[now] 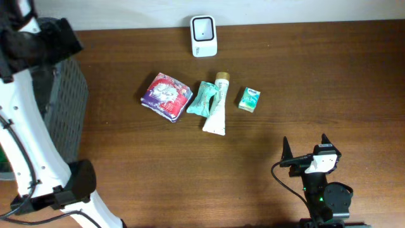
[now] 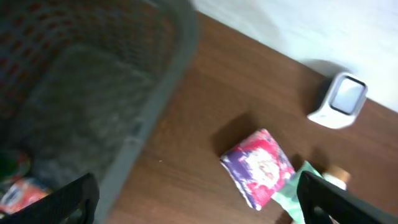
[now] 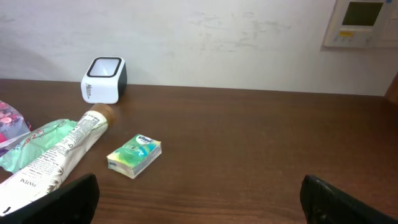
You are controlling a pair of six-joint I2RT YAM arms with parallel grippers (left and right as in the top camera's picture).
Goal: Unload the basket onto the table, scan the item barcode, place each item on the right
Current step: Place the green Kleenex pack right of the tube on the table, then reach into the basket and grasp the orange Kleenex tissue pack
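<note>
Jaws hang released and empty on both arms, left above a part-filled basket (image 2: 168,81), while packet (image 2: 258,167), pouch (image 3: 34,146), tube (image 3: 62,155) and box (image 3: 134,155) ahead of right await the scanner (image 3: 104,79) beyond.

A brown wooden table (image 1: 329,76) with visible grain fills most of the overhead view. A dark grey mesh basket (image 1: 71,114) stands at the left edge of that frame (its left side is partly covered). In the left wrist view the same basket (image 2: 165,81) takes up the upper left, its rounded rim running diagonally down the frame. A pale, scuffed wall (image 3: 205,37) rises behind the table's far edge across the top of the right wrist view. A white wall panel (image 3: 360,22) with a greenish display sits in that frame's upper right corner, cut off by the edge.
</note>
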